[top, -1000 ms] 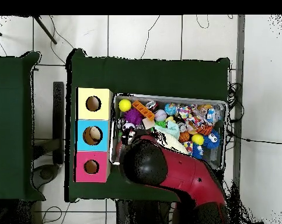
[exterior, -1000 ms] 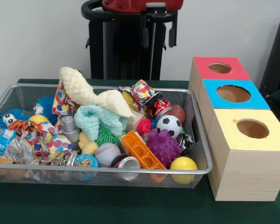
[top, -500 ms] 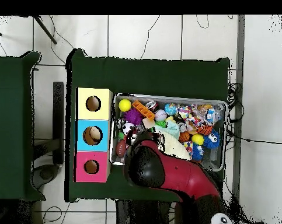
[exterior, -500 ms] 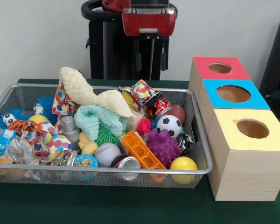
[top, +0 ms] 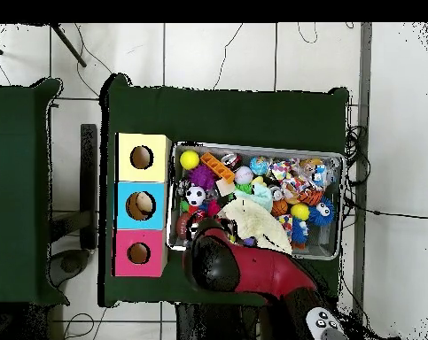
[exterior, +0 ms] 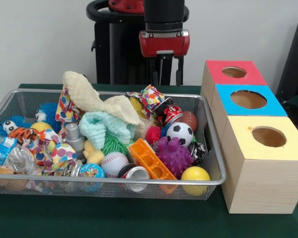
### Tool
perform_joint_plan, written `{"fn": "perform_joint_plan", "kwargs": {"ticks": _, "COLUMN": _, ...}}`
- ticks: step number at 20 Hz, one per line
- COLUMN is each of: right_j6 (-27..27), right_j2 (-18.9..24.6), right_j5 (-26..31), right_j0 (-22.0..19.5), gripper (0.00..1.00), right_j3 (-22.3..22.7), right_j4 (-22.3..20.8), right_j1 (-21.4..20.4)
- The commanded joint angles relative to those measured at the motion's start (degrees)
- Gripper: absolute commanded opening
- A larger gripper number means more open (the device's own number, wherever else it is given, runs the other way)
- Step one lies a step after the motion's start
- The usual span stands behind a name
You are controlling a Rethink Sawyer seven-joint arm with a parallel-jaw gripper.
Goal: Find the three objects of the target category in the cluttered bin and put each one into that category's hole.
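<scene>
The red and black end effector [exterior: 166, 77] hangs at the upper middle of the front view, above the far rim of the silver wire-mesh bin [exterior: 114, 184]. Its two dark fingers [exterior: 154, 73] stand spread apart and hold nothing.

The bin fills the left and centre of the frame on the green-covered desk [exterior: 114, 220], heaped with toys. Among them are a black-and-white soccer ball [exterior: 180, 133], a small brown football [exterior: 189, 120], a white baseball [exterior: 113, 163], a yellow smooth ball [exterior: 195, 176], a purple spiky ball [exterior: 174, 156], an orange plastic brick [exterior: 150, 159] and a cream knitted cloth [exterior: 92, 98].

At the right stand three wooden boxes with round holes, topped red [exterior: 233, 73], blue [exterior: 248, 100] and yellow [exterior: 268, 137].
</scene>
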Motion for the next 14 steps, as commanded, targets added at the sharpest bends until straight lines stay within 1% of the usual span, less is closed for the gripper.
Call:
{"fn": "perform_joint_plan", "kwargs": {"ticks": 1, "right_j6": 6.17, "right_j2": 7.60, "right_j5": -3.80, "right_j0": -3.98, "gripper": 1.00, "right_j3": 3.64, "right_j4": -3.79, "right_j1": 1.98}}
{"fn": "perform_joint_plan", "kwargs": {"ticks": 5, "right_j6": 6.16, "right_j2": 8.20, "right_j5": -2.83, "right_j0": -4.80, "gripper": 1.00, "right_j3": 4.08, "right_j4": -4.21, "right_j1": 1.17}}
{"fn": "perform_joint_plan", "kwargs": {"ticks": 8, "right_j6": 6.42, "right_j2": 7.89, "right_j5": -4.34, "right_j0": -4.84, "gripper": 1.00, "right_j3": 3.96, "right_j4": -5.11, "right_j1": 3.02}}
{"fn": "perform_joint_plan", "kwargs": {"ticks": 10, "right_j6": 6.31, "right_j2": 7.60, "right_j5": -6.09, "right_j0": -4.95, "gripper": 1.00, "right_j3": 3.12, "right_j4": -6.22, "right_j1": 4.50}}
{"fn": "perform_joint_plan", "kwargs": {"ticks": 14, "right_j6": 5.90, "right_j2": 7.53, "right_j5": -6.50, "right_j0": -5.71, "gripper": 1.00, "right_j3": 1.83, "right_j4": -7.46, "right_j1": 6.40}}
